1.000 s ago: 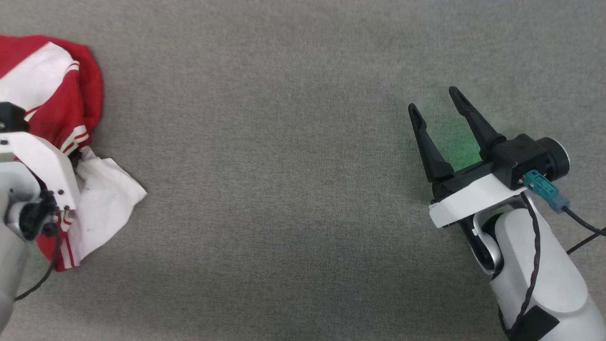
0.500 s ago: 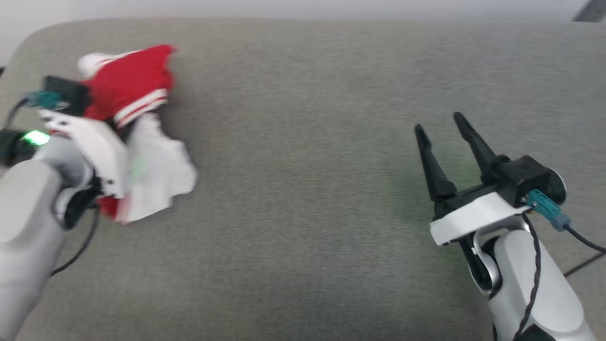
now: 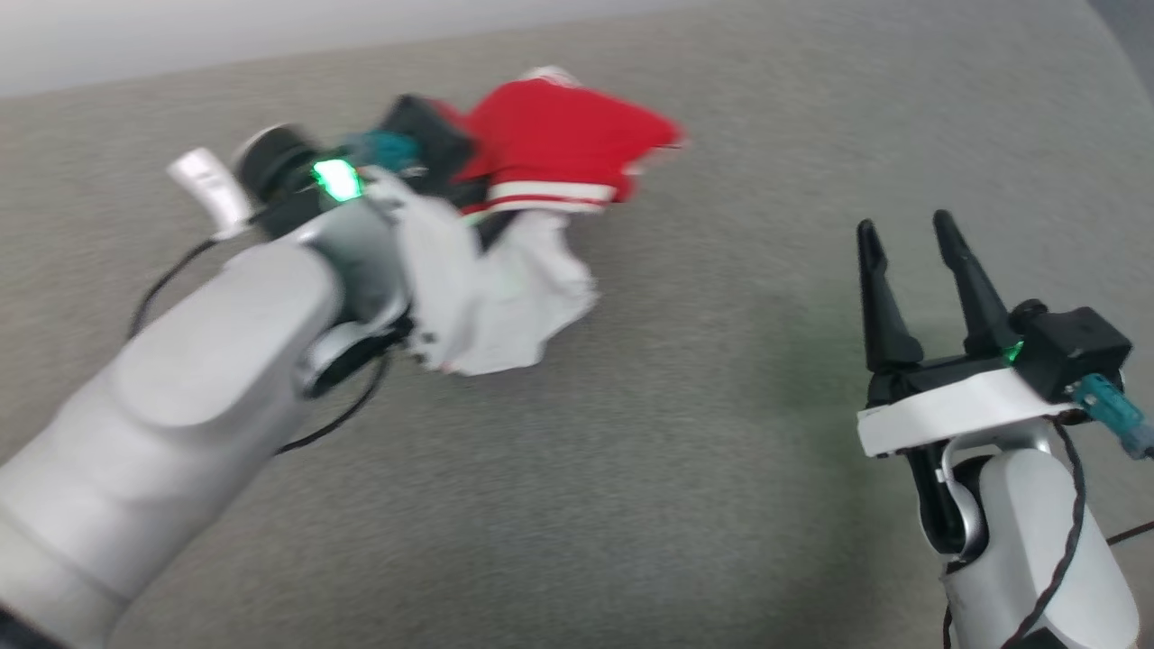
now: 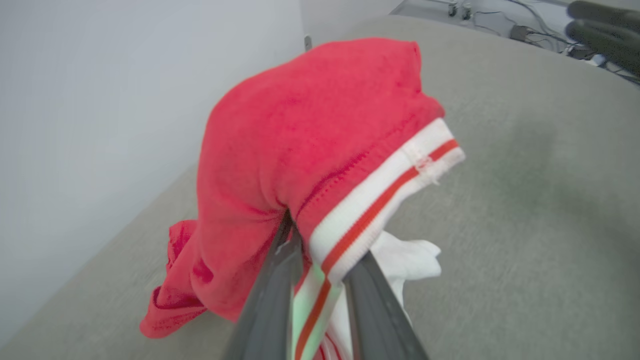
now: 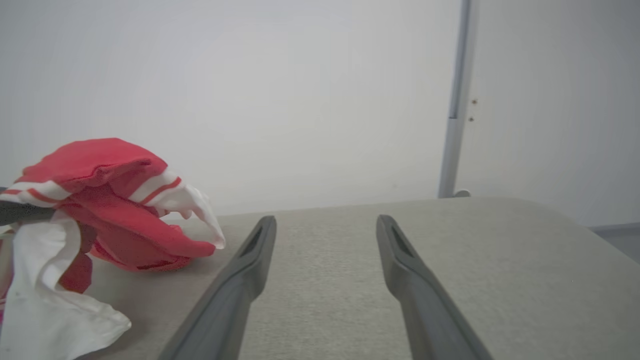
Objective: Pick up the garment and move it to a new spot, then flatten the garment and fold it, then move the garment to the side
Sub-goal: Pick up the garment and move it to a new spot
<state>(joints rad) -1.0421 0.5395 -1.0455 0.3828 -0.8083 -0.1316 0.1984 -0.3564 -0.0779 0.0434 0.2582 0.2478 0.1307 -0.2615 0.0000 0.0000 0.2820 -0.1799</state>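
Observation:
The garment (image 3: 550,135) is a bunched red shirt with white sleeves and striped trim, lifted partly off the grey surface at the upper middle of the head view. My left gripper (image 3: 482,221) is shut on it. In the left wrist view the two dark fingers (image 4: 272,295) pinch the striped trim and red cloth (image 4: 300,135) drapes over their tips. A white sleeve (image 3: 514,297) hangs below. My right gripper (image 3: 906,230) stands open at the right with nothing between its fingers (image 5: 235,290). The garment (image 5: 110,200) shows at the left of the right wrist view.
A grey fabric-covered table (image 3: 685,433) spreads under both arms, with its far edge near a pale wall (image 5: 300,90). A grey pole (image 5: 452,110) stands by the wall behind the table. Cables and equipment (image 4: 530,20) lie beyond the table's far end.
The head camera has swung up and sideways. My left arm has lifted the garment and carried it toward the table's middle. The right gripper stays open but has moved and risen a little.

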